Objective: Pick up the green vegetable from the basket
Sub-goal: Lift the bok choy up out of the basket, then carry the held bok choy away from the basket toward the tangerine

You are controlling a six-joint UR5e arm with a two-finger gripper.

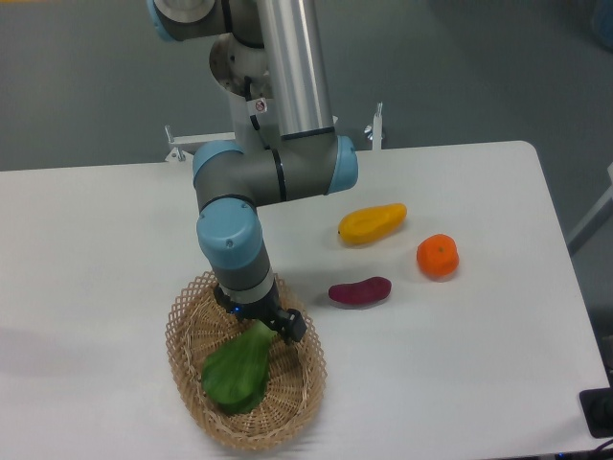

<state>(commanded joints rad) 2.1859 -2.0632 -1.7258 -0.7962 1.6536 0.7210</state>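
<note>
One green vegetable point(238, 372) lies in the basket point(192, 316); my claw point(271, 326) sits at its stem, closure unclear. A shallow stem grip may slip.

Basket point(192, 326) sits near the table's point(96, 249) front edge, left of centre. Vegetable point(239, 372) lies inside it; gripper point(269, 329) directly over its stem end. Sweet potato point(360, 291) on the table just right of the basket; mango point(373, 222) behind it; orange point(438, 256) farthest right, between those two in depth.
</note>
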